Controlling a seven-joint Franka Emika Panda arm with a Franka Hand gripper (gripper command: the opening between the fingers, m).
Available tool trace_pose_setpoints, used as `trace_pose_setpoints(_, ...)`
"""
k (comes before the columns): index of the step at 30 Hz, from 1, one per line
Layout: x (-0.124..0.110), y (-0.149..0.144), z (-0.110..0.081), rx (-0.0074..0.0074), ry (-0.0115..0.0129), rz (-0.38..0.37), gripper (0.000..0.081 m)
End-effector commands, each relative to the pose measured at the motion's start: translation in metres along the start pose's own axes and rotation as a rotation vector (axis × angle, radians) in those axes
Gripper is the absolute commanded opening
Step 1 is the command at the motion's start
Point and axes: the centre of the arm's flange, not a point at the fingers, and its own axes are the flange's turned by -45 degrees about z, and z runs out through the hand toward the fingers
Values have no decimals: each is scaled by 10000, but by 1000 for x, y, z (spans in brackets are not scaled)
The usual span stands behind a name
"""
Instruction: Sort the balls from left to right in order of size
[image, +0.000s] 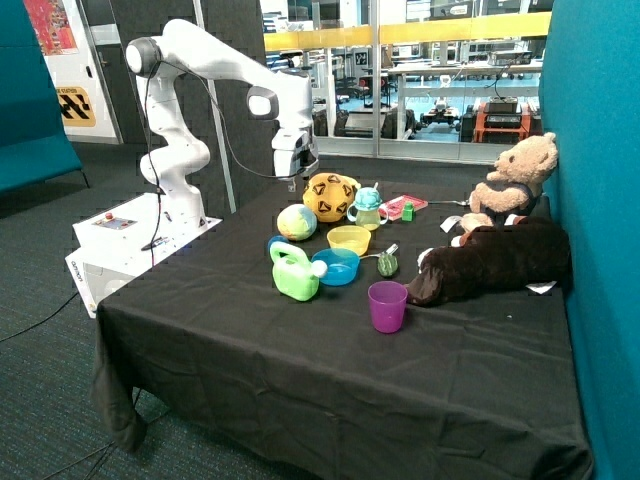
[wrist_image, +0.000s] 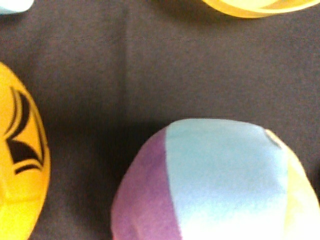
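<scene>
A soft ball with purple, light blue and pale yellow panels (image: 297, 221) lies on the black tablecloth near the table's far edge. A larger yellow ball with black markings (image: 332, 196) lies close behind it, with a gap between them. My gripper (image: 297, 183) hangs just above the pastel ball, beside the yellow ball, and touches neither. In the wrist view the pastel ball (wrist_image: 215, 185) fills the lower part of the picture. The yellow ball (wrist_image: 20, 165) shows at one edge, with dark cloth between the two.
Near the balls stand a yellow bowl (image: 349, 239), a blue bowl (image: 336, 266), a green watering can (image: 294, 273), a sippy cup (image: 367, 208) and a purple cup (image: 387, 305). A teddy bear (image: 515, 183) and a brown plush (image: 490, 260) lie by the teal wall.
</scene>
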Motion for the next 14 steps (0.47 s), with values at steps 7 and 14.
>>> trace_pose_setpoints(7, -4, -12, -6, 31, 37, -433, 736)
trace_pose_setpoints(14, -6, -7, -7, 30, 37, -767, 738)
